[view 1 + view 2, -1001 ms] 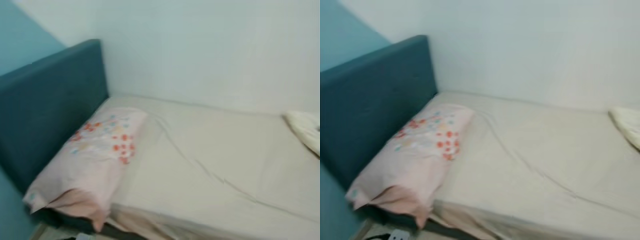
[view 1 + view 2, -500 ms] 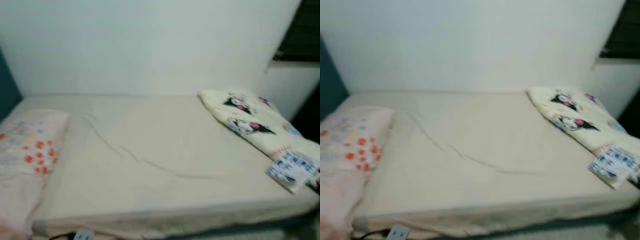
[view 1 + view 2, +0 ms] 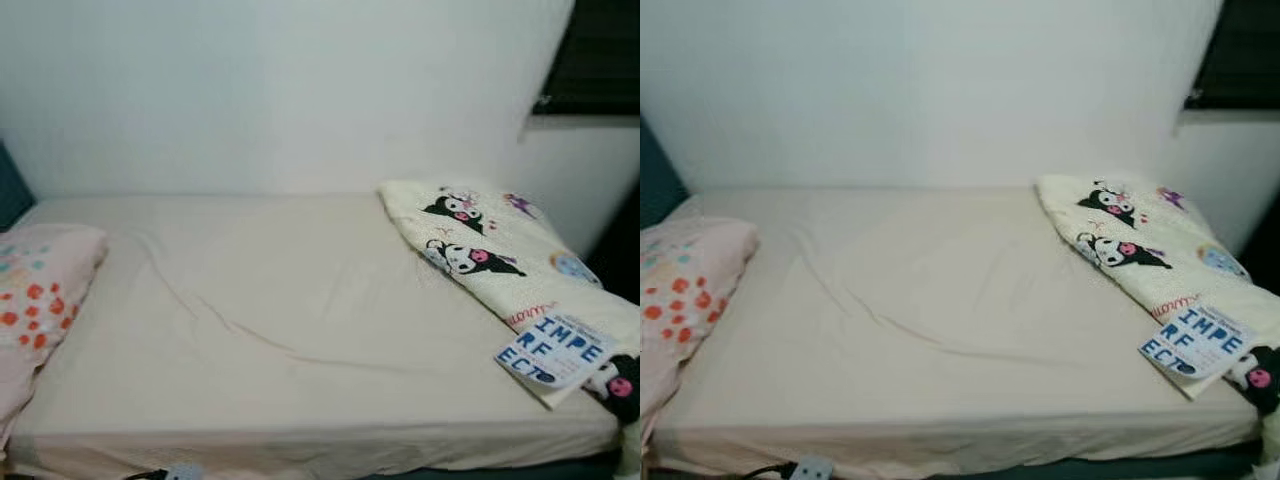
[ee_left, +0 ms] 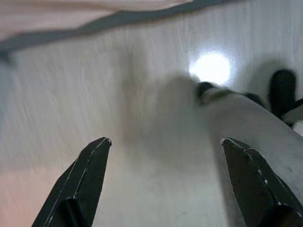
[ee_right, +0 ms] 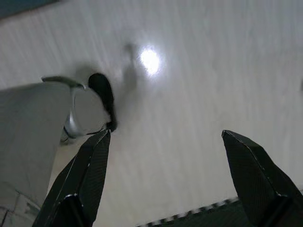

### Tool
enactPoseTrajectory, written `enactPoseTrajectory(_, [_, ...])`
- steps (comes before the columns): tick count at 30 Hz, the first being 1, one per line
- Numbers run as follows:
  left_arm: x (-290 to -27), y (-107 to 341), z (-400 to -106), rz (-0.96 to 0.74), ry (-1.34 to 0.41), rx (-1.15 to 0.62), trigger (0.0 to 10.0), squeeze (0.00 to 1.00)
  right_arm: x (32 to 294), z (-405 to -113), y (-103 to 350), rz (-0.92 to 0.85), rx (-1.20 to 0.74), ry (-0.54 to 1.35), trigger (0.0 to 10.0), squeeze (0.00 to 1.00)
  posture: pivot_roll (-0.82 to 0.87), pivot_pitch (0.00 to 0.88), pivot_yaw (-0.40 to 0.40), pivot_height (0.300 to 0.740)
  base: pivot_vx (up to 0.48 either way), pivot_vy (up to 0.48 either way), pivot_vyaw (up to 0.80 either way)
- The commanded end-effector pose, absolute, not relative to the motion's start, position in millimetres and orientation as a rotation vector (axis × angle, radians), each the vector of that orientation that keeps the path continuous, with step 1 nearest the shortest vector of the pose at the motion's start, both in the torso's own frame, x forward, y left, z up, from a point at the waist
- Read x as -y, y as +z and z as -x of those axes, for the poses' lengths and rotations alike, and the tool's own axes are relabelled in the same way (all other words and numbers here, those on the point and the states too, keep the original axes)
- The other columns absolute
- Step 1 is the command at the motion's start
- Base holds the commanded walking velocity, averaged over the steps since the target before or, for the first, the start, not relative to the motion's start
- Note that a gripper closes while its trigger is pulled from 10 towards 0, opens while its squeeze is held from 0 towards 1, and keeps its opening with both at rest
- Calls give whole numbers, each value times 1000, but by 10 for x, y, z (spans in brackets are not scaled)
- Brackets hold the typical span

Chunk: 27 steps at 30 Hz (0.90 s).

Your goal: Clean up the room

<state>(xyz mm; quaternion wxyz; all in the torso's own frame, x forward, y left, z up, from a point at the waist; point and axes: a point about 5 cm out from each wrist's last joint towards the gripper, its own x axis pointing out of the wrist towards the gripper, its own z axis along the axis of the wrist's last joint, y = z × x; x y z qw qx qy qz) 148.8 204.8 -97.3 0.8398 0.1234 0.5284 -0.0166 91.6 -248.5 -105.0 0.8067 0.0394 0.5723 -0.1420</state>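
Note:
A bed (image 3: 280, 300) with a cream fitted sheet lies before me against a white wall. A cream blanket (image 3: 500, 270) printed with black cartoon figures lies rumpled along the bed's right side. A pink pillow (image 3: 35, 300) with red and blue flowers rests at the left end. My left gripper (image 4: 165, 142) hangs open over the pale wood floor, nothing between its fingers. My right gripper (image 5: 165, 135) also hangs open above the floor, empty.
A white power strip (image 3: 810, 468) with a dark cable lies on the floor at the bed's front left edge. A dark window (image 3: 600, 50) is at the upper right. My own grey leg (image 4: 255, 127) and foot stand close to the left gripper.
The camera has swung to the right: the teal headboard has slid mostly out of view, the pillow shifted to the left edge, and the cartoon blanket has come fully into sight.

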Motion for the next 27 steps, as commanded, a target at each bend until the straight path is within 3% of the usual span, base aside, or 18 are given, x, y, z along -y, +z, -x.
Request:
enactPoseTrajectory(1, [-2117,-985,-1424,-272,-22,-1143,10000,0,2428,-963,-1054,-95,-1210,-301,10000,0,-50,0,-41,740,0,-469,0])
enactPoseTrajectory(9, [-2104,-983,-1437,-273,-28,-1141,10000,0,2356,-976,-1069,-103,-1210,-283,10000,0,-51,0,-41,740,0,-469,0])
enactPoseTrajectory(15, [-2094,-982,-1446,-271,-31,-1138,10000,0,2329,-983,-1074,-106,-1210,-278,10000,0,-56,0,-39,740,0,-469,732])
enactPoseTrajectory(27, [-2089,-983,-1446,-270,-33,-1140,10000,0,2525,-958,-1029,-95,-1206,-329,10000,0,-59,0,-38,740,0,-469,0])
